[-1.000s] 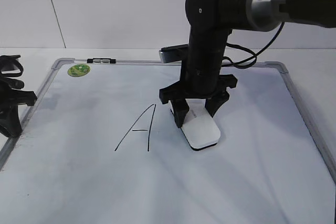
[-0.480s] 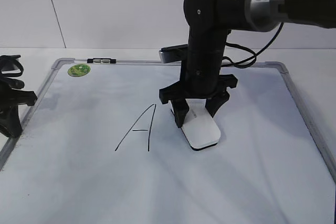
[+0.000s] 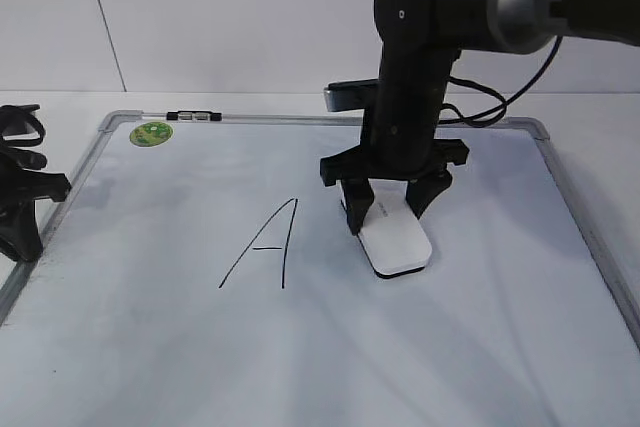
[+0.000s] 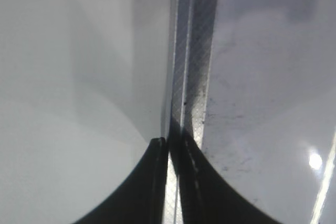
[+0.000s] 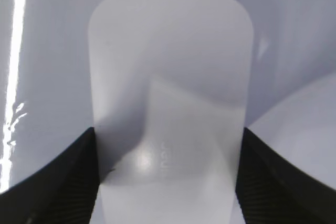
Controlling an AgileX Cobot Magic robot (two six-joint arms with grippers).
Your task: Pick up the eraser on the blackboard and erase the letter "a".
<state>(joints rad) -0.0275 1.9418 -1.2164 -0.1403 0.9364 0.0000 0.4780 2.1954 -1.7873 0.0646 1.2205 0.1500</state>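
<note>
The white eraser (image 3: 398, 243) lies flat on the blackboard (image 3: 250, 118), right of the middle. My right gripper (image 3: 387, 209) points straight down and is shut on the eraser's far end, one finger on each long side. In the right wrist view the eraser (image 5: 168, 77) fills the gap between the right gripper's (image 5: 168, 135) black fingers. No lowercase "a" shows anywhere; only the tall capital "A" (image 3: 262, 247) stands to the left of the eraser. My left gripper (image 3: 22, 232) rests at the board's left edge, shut and empty (image 4: 170, 148).
A round green sticker (image 3: 151, 132) sits in the board's far left corner. A small black-and-white clip (image 3: 192, 115) lies on the far frame. The board's left frame rail (image 4: 191, 51) runs under my left gripper. A white wall stands behind.
My right gripper has slid the eraser to the right across the board. The small dark mark beside its left finger still shows. The left arm has not moved.
</note>
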